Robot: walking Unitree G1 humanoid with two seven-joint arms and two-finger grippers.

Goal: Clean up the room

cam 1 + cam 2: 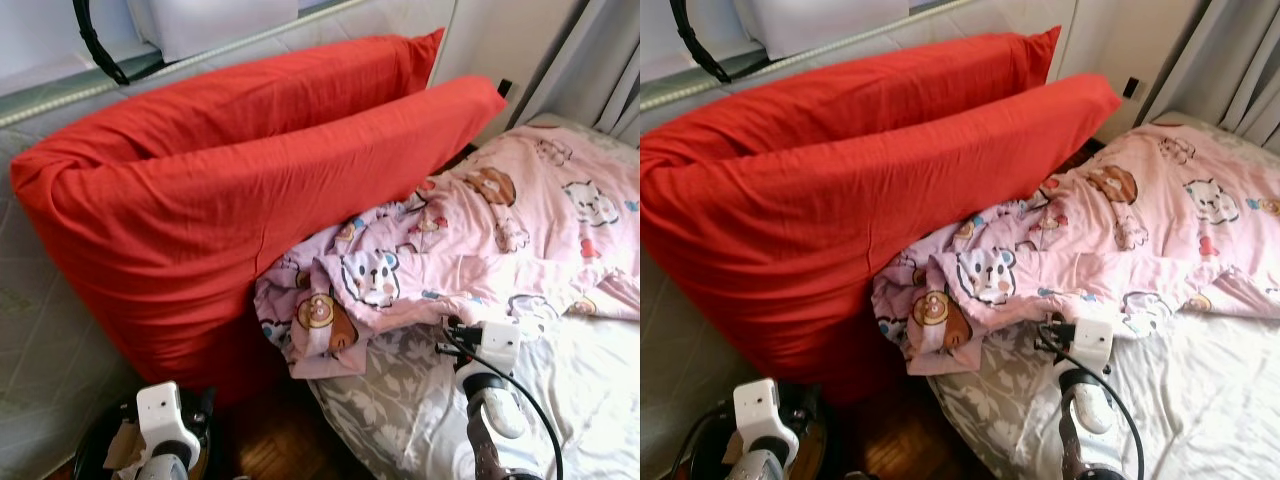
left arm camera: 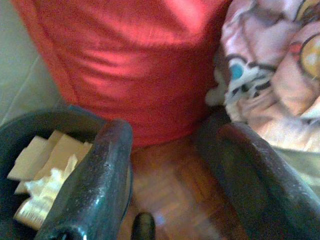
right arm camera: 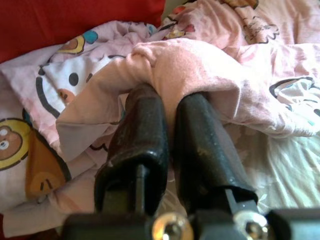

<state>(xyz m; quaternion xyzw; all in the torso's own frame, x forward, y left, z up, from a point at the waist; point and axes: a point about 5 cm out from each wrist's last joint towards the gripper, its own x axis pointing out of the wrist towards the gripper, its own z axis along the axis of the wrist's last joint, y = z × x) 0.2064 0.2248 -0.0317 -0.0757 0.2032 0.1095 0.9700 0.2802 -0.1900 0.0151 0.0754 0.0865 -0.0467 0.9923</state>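
Right gripper (image 3: 167,107): fingers pressed together on a fold of the pink blanket (image 1: 520,230), at its near edge over the bed.
Left gripper (image 2: 172,165): fingers spread apart, holding nothing, low over the wood floor (image 1: 285,440).
Pink blanket: cartoon-bear print, bunched at the head of the bed and spread out flatter toward the curtain side; its crumpled corner hangs at the mattress edge (touching the red pad).
Red pad (image 1: 240,190): one long one, folded over on itself, leaning tilted against the wall, lower end down by the floor gap.
Grey floral sheet (image 1: 390,400): bare strip along the mattress edge, below the blanket.
Bin (image 2: 37,150): dark, round, just beside the left gripper, holding cardboard scraps and crumpled paper.
Open room: narrow floor strip between bin, pad and bed edge.
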